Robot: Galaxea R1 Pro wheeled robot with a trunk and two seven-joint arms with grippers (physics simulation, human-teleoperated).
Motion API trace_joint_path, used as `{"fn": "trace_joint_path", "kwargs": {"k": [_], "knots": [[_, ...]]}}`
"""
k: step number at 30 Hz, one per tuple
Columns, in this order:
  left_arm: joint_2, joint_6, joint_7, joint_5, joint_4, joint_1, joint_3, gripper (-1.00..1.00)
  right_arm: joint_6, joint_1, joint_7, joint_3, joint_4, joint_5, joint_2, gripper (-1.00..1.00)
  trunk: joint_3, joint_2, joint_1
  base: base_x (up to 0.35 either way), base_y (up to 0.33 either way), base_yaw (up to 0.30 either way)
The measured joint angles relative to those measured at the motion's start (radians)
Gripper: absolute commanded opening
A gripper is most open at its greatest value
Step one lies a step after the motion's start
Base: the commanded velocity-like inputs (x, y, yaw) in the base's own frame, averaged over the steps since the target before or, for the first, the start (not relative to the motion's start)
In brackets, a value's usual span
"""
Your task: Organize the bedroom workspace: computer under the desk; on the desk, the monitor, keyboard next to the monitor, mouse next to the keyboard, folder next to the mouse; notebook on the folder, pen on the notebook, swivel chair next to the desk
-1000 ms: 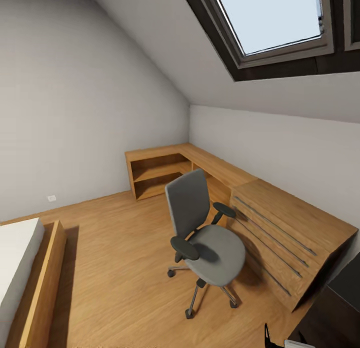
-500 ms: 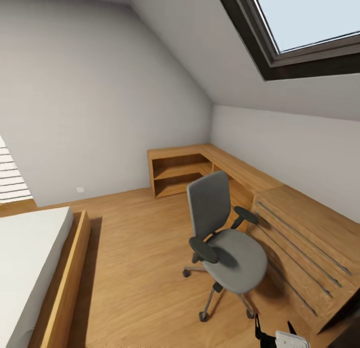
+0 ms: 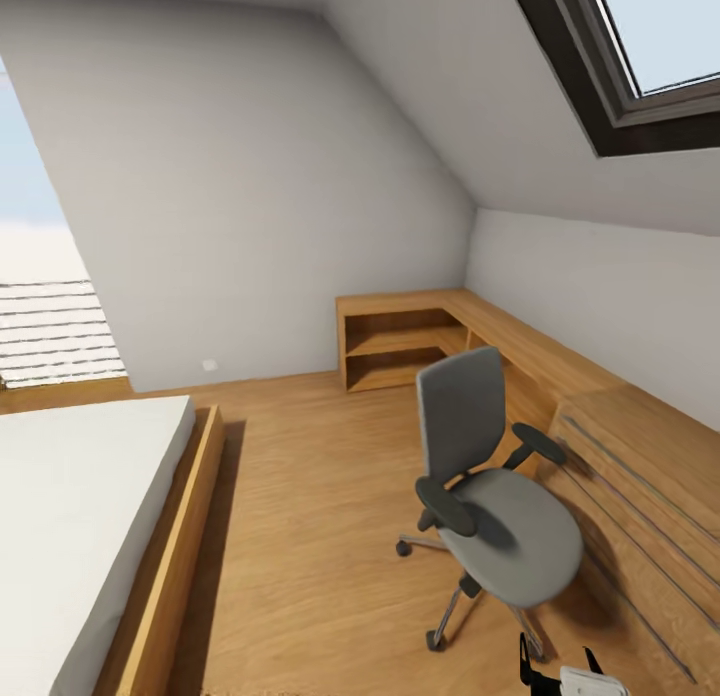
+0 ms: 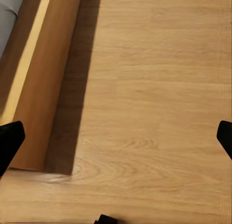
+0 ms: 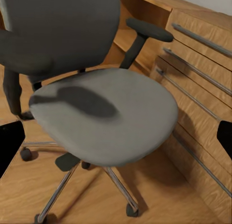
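The swivel chair (image 3: 490,496) stood lower right, seat bare, beside low cabinets (image 3: 620,456) — both jaws were spread, holding nothing, since the robot was in transit.

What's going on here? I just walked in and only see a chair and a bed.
Nothing is being handled at this moment. The swivel chair stands on the wood floor beside the low light-wood cabinets, its grey seat bare, with no folder on it. Both grippers are open and empty; the right gripper points at the chair seat, the left gripper at floor beside the bed.
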Motion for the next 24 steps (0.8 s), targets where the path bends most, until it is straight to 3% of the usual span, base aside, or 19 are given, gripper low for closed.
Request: {"fn": "trace_joint_path", "kwargs": {"k": [5, 10, 24], "knots": [[-0.001, 0.001, 0.0, -0.001, 0.0, 0.0, -0.002, 1.0, 0.002, 0.0, 0.0, -0.001, 0.002, -0.002, 0.0, 1.0, -0.002, 0.0, 0.0, 0.019, 0.007, 0.26], [-0.002, 0.002, 0.0, -0.001, 0.0, 0.0, -0.004, 1.0, 0.004, 0.0, 0.0, -0.001, 0.002, -0.003, 0.002, 1.0, -0.002, 0.0, 0.0, 0.225, 0.077, 0.15], [-0.004, 0.002, -0.002, -0.006, 0.0, 0.0, -0.006, 1.0, 0.004, 0.0, 0.0, -0.001, 0.002, -0.003, -0.001, 1.0, -0.002, 0.0, -0.001, 0.282, 0.036, 0.017]]}}
